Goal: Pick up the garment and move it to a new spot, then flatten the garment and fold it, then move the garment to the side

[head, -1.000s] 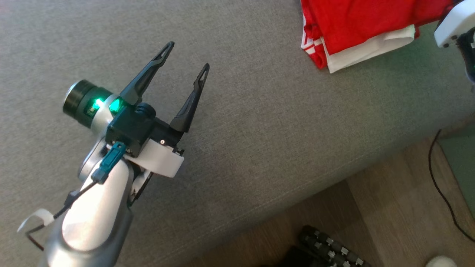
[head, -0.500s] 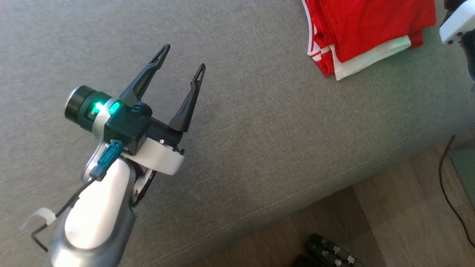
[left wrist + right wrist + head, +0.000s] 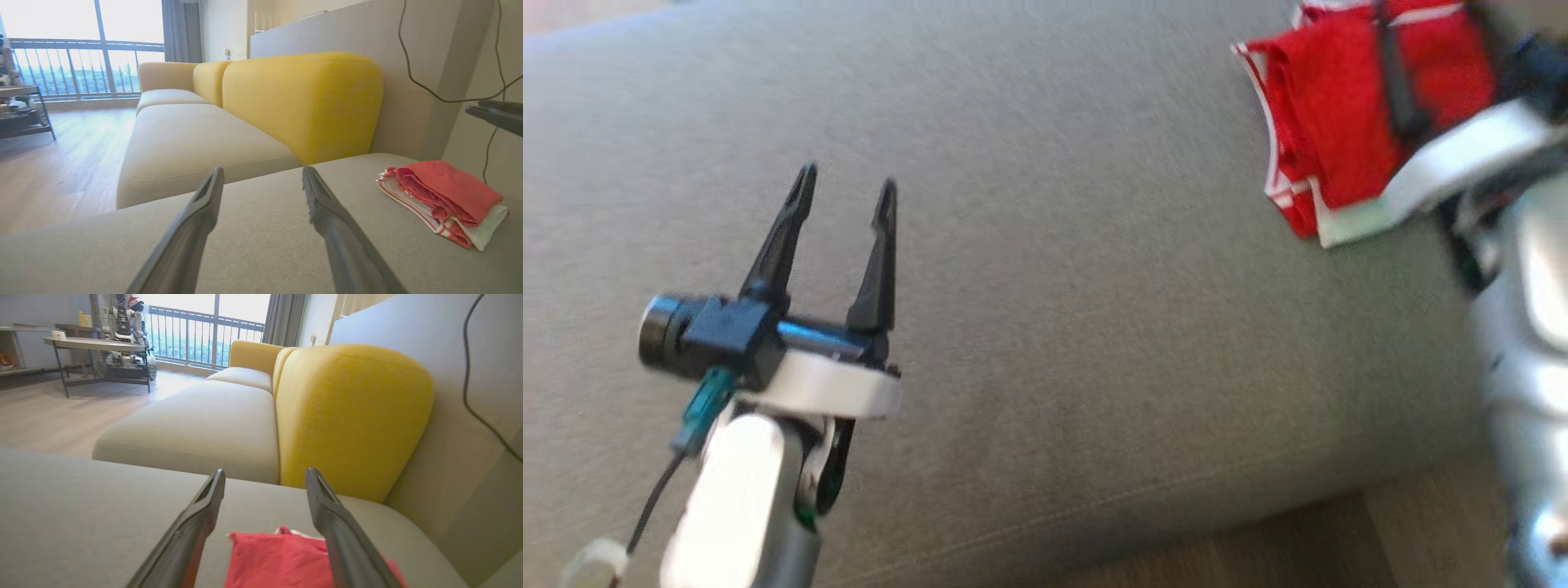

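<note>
The garment (image 3: 1339, 139) is red with white trim and lies folded near the far right of the grey cushion (image 3: 1054, 327). My right arm (image 3: 1527, 269) hangs just above it, one dark finger (image 3: 1398, 90) crossing the red cloth. In the right wrist view my right gripper (image 3: 265, 473) is open and holds nothing, with the garment (image 3: 278, 559) directly below its fingers. My left gripper (image 3: 845, 184) hovers open and empty over bare cushion, far to the garment's left. The left wrist view shows my left gripper (image 3: 262, 171) with the garment (image 3: 445, 196) off to its right.
A yellow backrest (image 3: 302, 102) rises behind the cushion, with a beige sofa seat (image 3: 196, 143) in front of the backrest. A grey wall panel (image 3: 425, 81) with a dangling black cable stands beside the garment. The cushion's front edge drops to wooden floor (image 3: 1405, 531).
The head camera has swung, so the whole picture shifted and blurred. My right arm now reaches further in over the garment. The garment lies folded as before, and the left gripper stays open.
</note>
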Motion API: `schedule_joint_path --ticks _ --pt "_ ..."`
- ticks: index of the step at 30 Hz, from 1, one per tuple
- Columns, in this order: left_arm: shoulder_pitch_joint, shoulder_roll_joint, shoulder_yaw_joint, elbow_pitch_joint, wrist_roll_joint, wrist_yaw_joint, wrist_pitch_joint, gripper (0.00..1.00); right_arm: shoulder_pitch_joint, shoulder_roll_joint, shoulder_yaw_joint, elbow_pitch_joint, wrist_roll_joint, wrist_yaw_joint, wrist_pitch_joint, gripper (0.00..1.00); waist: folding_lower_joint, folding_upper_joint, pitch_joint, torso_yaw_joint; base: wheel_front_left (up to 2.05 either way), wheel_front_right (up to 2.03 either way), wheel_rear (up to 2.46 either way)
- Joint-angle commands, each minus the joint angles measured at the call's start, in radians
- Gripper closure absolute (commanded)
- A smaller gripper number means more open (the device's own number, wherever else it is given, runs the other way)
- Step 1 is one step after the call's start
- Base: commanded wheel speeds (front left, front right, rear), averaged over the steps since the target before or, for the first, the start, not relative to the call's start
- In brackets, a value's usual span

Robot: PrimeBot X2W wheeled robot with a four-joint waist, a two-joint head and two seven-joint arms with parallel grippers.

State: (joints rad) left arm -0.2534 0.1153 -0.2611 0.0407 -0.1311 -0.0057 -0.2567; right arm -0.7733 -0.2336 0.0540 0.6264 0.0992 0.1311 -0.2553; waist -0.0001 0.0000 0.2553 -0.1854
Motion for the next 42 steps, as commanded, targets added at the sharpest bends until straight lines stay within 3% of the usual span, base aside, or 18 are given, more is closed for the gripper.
schedule_joint_path --ticks 1,7,13,17,21,29,39,42 --pt "-0.001 0.003 0.041 -0.038 -0.004 0.006 -0.005 0.0 0.029 0.013 0.004 -0.041 -0.007 0.0 -0.006 0.0 0.0001 0.0 -0.068 0.062 0.0 0.0 0.0" --pt "0.098 -0.024 0.105 -0.053 -0.015 0.021 -0.005 0.0 0.206 0.105 -0.015 -0.152 -0.037 0.0 -0.006 0.0 0.0001 0.0 -0.147 0.11 0.0 0.0 0.0" --pt "0.195 -0.05 0.153 -0.038 -0.032 0.008 -0.005 0.0 0.363 0.166 -0.063 -0.234 -0.028 0.0 -0.006 0.0 0.0001 0.0 -0.207 0.138 0.0 0.0 0.0" --pt "0.25 -0.06 0.168 -0.015 -0.024 0.02 -0.005 0.0 0.481 0.181 -0.067 -0.316 -0.047 0.0 -0.006 0.0 0.0001 0.0 -0.238 0.153 0.0 0.0 0.0" --pt "0.284 -0.064 0.178 0.01 -0.028 0.033 -0.005 0.0 0.568 0.183 -0.085 -0.357 0.03 0.0 -0.006 0.0 0.0001 0.0 -0.249 0.166 0.0 0.0 0.0" --pt "0.322 -0.065 0.208 0.014 -0.039 0.082 -0.005 0.0 0.607 0.183 -0.067 -0.359 0.062 0.0 -0.006 0.0 0.0001 0.0 -0.257 0.164 0.0 0.0 0.0" --pt "0.33 -0.065 0.201 0.047 -0.045 0.066 -0.005 0.0 0.61 0.183 -0.066 -0.364 0.044 0.0 -0.006 0.0 0.0001 0.0 -0.259 0.156 0.0 0.0 0.0" --pt "0.332 -0.065 0.207 0.04 -0.011 0.079 -0.005 0.0 0.611 0.183 -0.065 -0.367 0.037 0.0 -0.006 0.0 0.0001 0.0 -0.26 0.155 0.0 0.0 0.0"
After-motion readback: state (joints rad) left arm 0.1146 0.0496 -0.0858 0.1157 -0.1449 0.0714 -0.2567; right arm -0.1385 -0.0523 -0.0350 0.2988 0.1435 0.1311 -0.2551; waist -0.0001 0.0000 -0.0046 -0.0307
